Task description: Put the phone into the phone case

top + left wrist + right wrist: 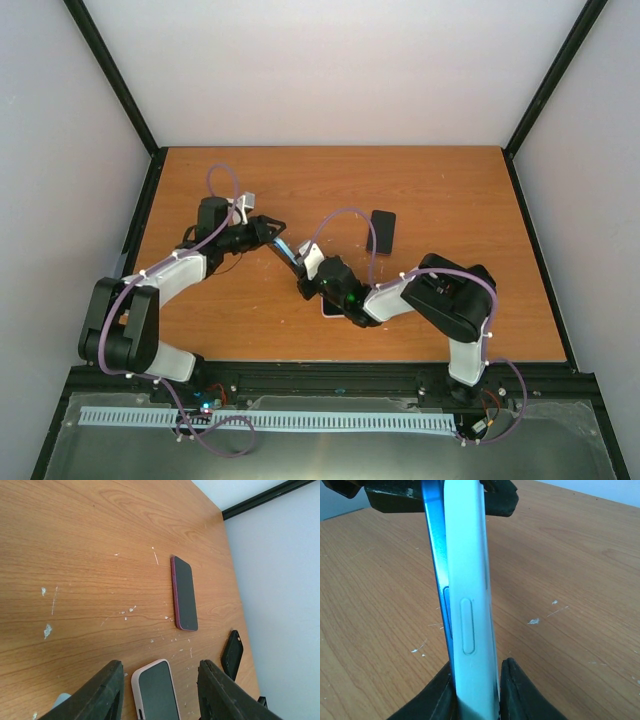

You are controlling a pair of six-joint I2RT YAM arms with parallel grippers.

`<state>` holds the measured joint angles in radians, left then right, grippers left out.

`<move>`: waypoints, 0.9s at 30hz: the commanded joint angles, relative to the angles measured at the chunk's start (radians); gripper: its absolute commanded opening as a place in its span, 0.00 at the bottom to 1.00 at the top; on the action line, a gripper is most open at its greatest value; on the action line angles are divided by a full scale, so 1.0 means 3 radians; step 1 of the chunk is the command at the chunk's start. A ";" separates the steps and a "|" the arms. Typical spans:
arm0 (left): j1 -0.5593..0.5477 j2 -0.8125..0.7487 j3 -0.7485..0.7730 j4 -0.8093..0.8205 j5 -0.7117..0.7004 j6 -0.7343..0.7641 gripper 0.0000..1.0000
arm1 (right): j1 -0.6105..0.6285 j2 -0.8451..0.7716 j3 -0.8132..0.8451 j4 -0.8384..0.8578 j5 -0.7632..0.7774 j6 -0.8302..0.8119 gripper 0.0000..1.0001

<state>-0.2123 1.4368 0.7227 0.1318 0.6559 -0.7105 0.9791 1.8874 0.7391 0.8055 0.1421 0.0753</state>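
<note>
A blue phone [436, 555] stands on its long edge above the table, pressed flat against a white phone case [467, 580]. My right gripper [477, 672] is shut on the near end of the pair, one finger on each face. In the top view the phone [286, 250] bridges the right gripper [305, 262] and the left gripper [272, 235]. The left gripper's black fingers [500, 497] show at the phone's far end; I cannot tell if they touch it. In the left wrist view the left gripper [161, 665] stands open with a phone in a white case on the table below between its fingers.
On the table lie a dark red phone [184, 592], a black case [232, 654] and another phone in a white case [157, 695]. A dark phone-sized slab [381, 230] lies behind the right arm. White scuffs [47, 630] mark the wood.
</note>
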 commanded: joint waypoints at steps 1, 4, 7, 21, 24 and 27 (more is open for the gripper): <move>-0.0179 0.0122 -0.0116 0.0025 0.0072 -0.0180 0.41 | 0.0024 0.0097 -0.0067 0.0035 0.0067 0.0002 0.19; -0.0223 0.0181 -0.0031 0.0032 0.0062 -0.0191 0.42 | 0.0024 0.0087 -0.0086 0.0046 0.0065 0.0002 0.14; -0.0221 0.0161 0.0161 -0.0166 -0.0048 -0.0118 0.42 | 0.0024 0.0047 -0.0066 0.0004 0.0026 -0.0012 0.14; 0.0010 -0.0173 0.0495 -0.0624 0.0060 -0.0006 0.63 | 0.0024 -0.0570 -0.0188 -0.0397 -0.0177 0.0272 0.09; 0.0214 -0.0402 0.0708 -0.0860 0.0366 0.0149 0.71 | 0.0018 -0.1044 -0.0358 -0.0596 -0.0322 0.0454 0.09; 0.0358 -0.0607 0.0748 -0.0870 0.0760 0.0202 0.76 | 0.0007 -0.1557 -0.0416 -0.0997 -0.0590 0.0659 0.09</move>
<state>-0.1547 1.3487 0.8780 -0.0711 0.7170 -0.7082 0.9813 1.6035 0.6186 0.5850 0.0669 0.1722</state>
